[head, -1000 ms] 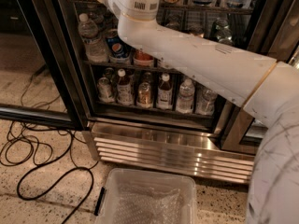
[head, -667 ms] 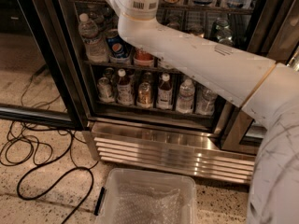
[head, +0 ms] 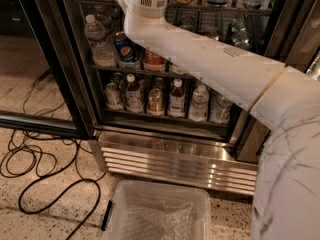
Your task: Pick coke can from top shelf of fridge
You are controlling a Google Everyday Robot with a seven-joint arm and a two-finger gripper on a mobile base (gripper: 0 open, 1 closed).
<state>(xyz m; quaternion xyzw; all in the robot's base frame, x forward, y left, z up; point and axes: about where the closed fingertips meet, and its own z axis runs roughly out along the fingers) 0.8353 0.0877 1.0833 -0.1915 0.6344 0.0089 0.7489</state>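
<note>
The fridge (head: 180, 160) stands open ahead, with a black door frame, dark wire racks and a ribbed steel base. My white arm (head: 200, 59) reaches from the right up to the upper shelf, and its wrist joint (head: 143, 1) sits at the top edge. The gripper is beyond the top edge, out of view. No coke can shows clearly. A red can (head: 153, 60) stands partly hidden behind the arm on the middle rack, beside a Pepsi can (head: 124, 49) and a water bottle (head: 95, 39).
Several bottles (head: 176, 98) line the lower rack. The open glass door (head: 35, 59) stands at the left. Black cables (head: 35, 169) loop over the speckled floor. A clear plastic bin (head: 157, 211) sits on the floor in front of the fridge base.
</note>
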